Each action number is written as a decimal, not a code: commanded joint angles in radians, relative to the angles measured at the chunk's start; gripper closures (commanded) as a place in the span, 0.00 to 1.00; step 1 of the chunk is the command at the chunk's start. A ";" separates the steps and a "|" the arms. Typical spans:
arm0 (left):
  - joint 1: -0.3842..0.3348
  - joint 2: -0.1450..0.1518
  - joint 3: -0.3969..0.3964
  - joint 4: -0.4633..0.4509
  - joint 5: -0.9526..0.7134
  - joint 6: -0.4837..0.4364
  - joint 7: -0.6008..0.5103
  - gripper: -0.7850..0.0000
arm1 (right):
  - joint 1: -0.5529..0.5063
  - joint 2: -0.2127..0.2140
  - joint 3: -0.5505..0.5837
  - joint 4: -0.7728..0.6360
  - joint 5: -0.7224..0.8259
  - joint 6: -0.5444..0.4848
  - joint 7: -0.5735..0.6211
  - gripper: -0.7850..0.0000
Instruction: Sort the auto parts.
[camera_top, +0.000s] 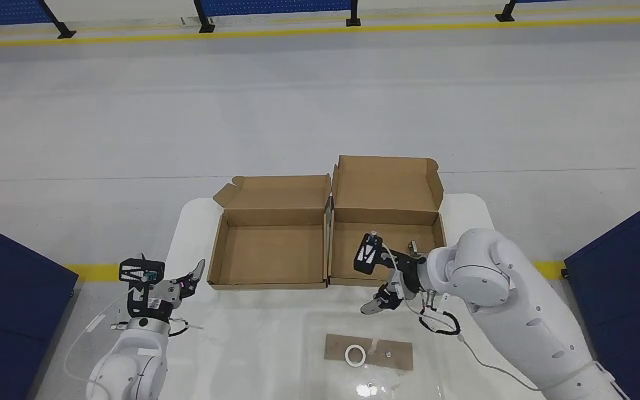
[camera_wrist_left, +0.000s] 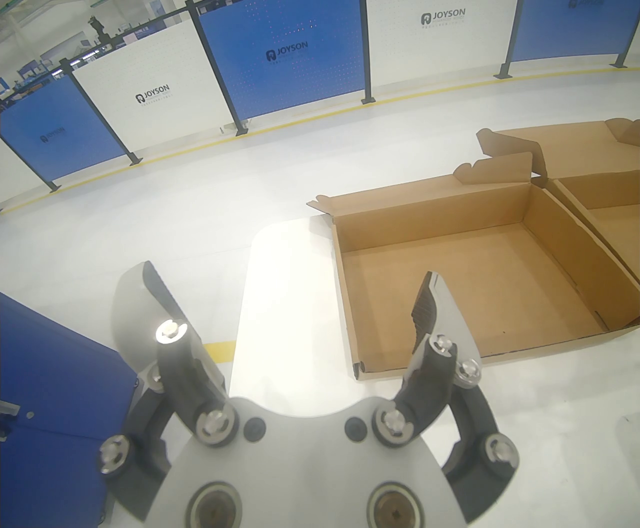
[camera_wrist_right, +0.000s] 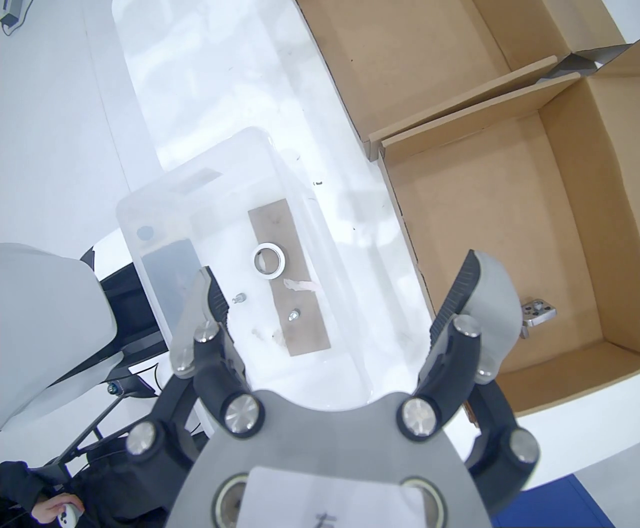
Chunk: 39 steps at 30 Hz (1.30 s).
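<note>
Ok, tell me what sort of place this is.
Probably a factory floor or industrial test hall: blue and white partition panels on stands, a yellow floor line, and a white worktable with open cardboard boxes for sorting parts.

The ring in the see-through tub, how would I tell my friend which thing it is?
Find the white table with two cardboard boxes; the see-through tub sits on the robot's side of them. Inside lies a brown strip, and the ring rests on it towards one end. It is the only round, hollow thing there; the two screws nearby are tiny and solid.
</note>
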 joint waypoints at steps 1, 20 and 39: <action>0.000 0.000 0.000 0.000 0.000 0.000 0.000 0.00 | -0.007 0.002 -0.019 -0.018 -0.017 -0.013 -0.014 0.00; 0.000 0.000 0.000 0.000 0.000 0.000 0.000 0.00 | 0.252 0.195 -0.480 -0.205 0.039 0.188 0.189 0.00; 0.000 0.000 0.000 0.000 0.000 0.000 0.000 0.00 | 0.386 0.175 -0.813 -0.104 -0.025 0.189 0.189 0.00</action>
